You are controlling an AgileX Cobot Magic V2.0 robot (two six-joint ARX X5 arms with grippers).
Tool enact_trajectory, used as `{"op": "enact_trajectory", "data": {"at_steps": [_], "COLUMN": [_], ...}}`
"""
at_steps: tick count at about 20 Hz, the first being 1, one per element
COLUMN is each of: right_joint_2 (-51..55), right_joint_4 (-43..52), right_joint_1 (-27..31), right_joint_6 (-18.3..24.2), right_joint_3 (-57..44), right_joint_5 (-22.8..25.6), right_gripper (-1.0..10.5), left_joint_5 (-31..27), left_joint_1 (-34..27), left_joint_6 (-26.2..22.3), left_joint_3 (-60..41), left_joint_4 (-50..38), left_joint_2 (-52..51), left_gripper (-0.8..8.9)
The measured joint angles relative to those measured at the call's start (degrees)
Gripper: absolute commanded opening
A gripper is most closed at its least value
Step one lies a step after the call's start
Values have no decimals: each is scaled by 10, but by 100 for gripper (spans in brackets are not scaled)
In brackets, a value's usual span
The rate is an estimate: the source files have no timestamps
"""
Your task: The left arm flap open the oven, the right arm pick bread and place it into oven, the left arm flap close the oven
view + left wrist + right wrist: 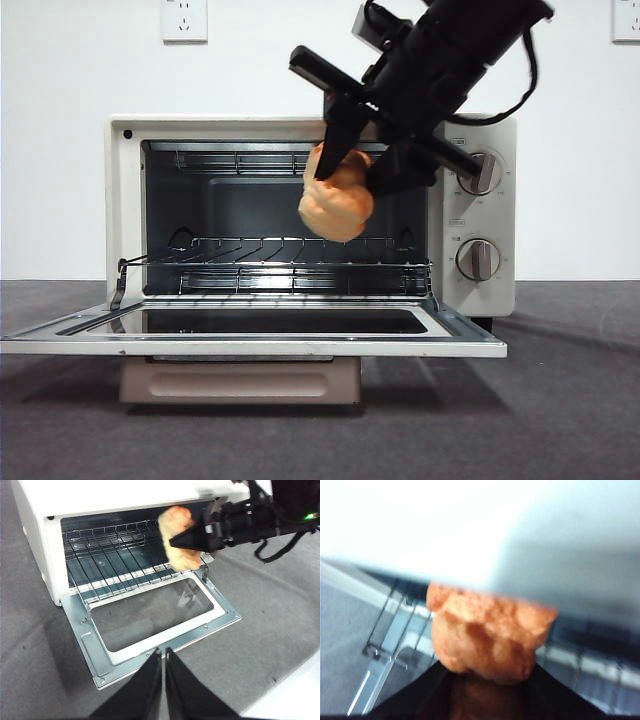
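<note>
Bread (336, 205) gripped before open oven (480, 130); knobs (479, 216) front-view only

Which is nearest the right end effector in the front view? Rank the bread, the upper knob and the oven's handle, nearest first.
1. The bread: gripped in the right end effector, before the open oven.
2. The upper knob: just beside it, on the control panel.
3. The handle: far below, under the dropped door.

Oven (480, 215) mouth open; door (250, 340) flat; room above rack (270, 262).
</note>
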State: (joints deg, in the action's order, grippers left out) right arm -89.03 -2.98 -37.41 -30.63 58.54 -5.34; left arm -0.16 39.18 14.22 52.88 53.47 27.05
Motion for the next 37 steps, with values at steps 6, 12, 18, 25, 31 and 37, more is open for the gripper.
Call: {"op": "enact_trajectory", "data": {"at_steps": [6,12,18,25,31,37], "right_joint_2": [-24,-42,-42,-26,110,280], "right_joint_4": [23,54,54,9,-139,-318], "right_joint_1": [0,0,0,-5,-55,-86], "right_joint_6": [-18,-26,-28,-28,-8,71], "right_joint_3": [1,1,2,2,2,2], "right_joint_5": [55,69,66,61,52,45], "right_gripper": [149,151,406,410,410,410], "left_joint_5": [0,0,0,0,-15,52], "left_joint_1": [0,0,0,0,0,-1], "left_joint_6": [1,1,-8,-14,-23,-15], "left_joint_3": [0,0,0,0,0,0], "left_joint_4": [0,0,0,0,4,3], "left_joint_2": [0,0,0,0,18,90], "left_gripper": [19,19,19,19,16,14]}}
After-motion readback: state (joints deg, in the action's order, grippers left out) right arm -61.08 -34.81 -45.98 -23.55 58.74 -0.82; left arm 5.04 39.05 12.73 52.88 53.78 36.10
